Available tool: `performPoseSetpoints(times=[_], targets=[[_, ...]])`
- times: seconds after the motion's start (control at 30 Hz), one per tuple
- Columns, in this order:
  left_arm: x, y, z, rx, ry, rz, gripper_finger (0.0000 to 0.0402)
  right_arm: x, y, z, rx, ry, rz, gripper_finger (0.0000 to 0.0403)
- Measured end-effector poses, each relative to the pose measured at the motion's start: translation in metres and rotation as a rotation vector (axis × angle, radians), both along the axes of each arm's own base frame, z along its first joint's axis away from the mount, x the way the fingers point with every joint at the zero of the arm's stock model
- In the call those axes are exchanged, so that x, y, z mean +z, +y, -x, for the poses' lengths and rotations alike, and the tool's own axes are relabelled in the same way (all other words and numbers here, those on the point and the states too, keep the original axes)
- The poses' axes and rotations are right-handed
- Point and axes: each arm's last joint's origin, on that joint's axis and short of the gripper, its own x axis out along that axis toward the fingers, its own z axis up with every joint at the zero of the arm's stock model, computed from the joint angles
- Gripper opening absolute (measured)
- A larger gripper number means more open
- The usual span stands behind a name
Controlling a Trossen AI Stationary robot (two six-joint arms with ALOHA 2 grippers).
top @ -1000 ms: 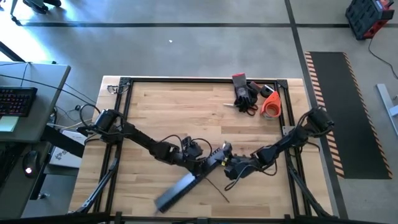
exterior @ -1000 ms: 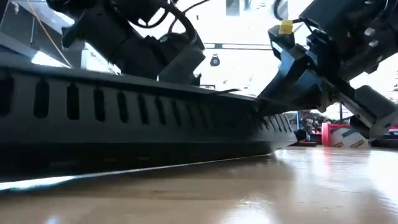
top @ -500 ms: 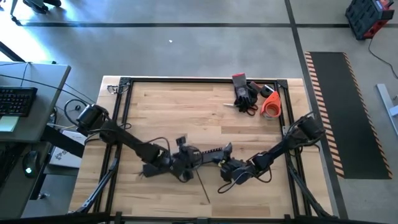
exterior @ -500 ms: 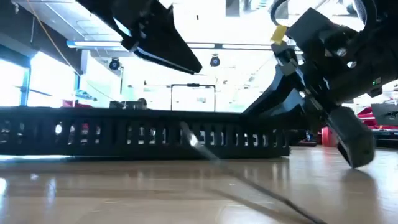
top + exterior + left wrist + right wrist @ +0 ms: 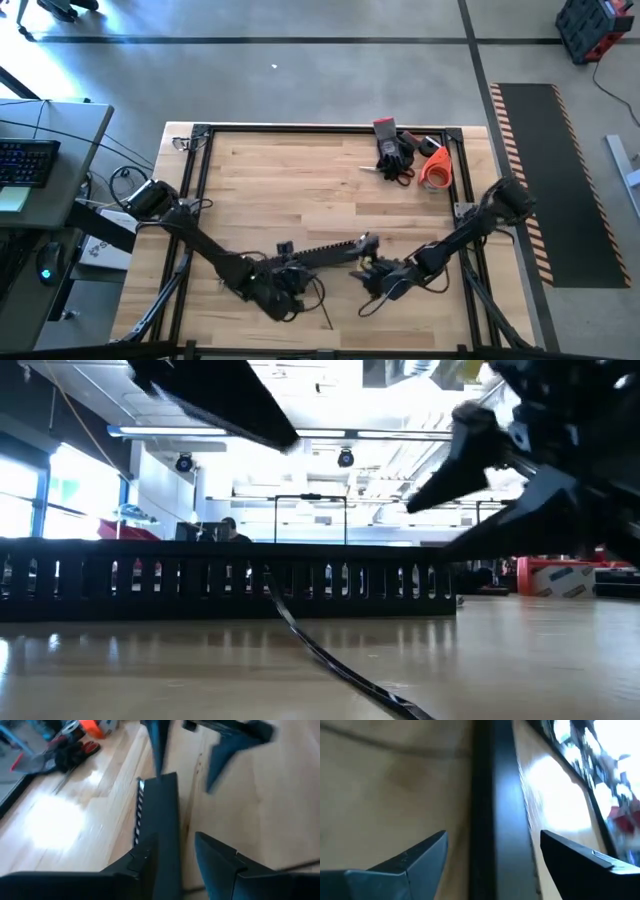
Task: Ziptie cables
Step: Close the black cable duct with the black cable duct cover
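Landmark: a long black slotted bar (image 5: 325,250) is laid flat on the wooden tabletop (image 5: 280,180); every place below is given from it.

Left pincer (image 5: 175,840): it is held above the bar, near its middle. The fingers (image 5: 220,870) are held apart, with nothing between them. Both fingers are up in the air, clear of the bar. No closed grip is seen.

Right pincer (image 5: 493,837): it is held over the bar's end on the right arm's side. The fingers (image 5: 415,857) are spread wide to either side of the bar, with clear space on both sides, and nothing is gripped.

Cable (image 5: 320,655): only one thin dark strand can be made out. It is laid on the tabletop, starting against the bar's slotted face near the middle and running away from the bar towards the tabletop's front edge. It is touched by neither pincer.

Black gloves (image 5: 395,152): these are left well apart from the bar, near the tabletop's far corner on the right arm's side.

Orange tape roll (image 5: 435,170): it is placed just beside the gloves, equally far from the bar.

Person (image 5: 230,530): a person is seen in the room beyond the bar, above its top edge in the low view.
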Motion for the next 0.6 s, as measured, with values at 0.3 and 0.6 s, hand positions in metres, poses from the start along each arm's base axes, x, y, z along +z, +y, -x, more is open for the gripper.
performPoseSetpoints(times=[0.3, 0.6], targets=[[0.006, -0.010, 0.029, 0.269, 0.187, 0.289, 0.0078, -0.024, -0.047, 0.034, -0.160, 0.173, -0.419, 0.0288], [-0.041, 0.008, 0.015, 0.350, 0.232, -0.046, 0.0054, -0.033, -0.045, 0.012, 0.027, 0.033, -0.571, 0.0286]])
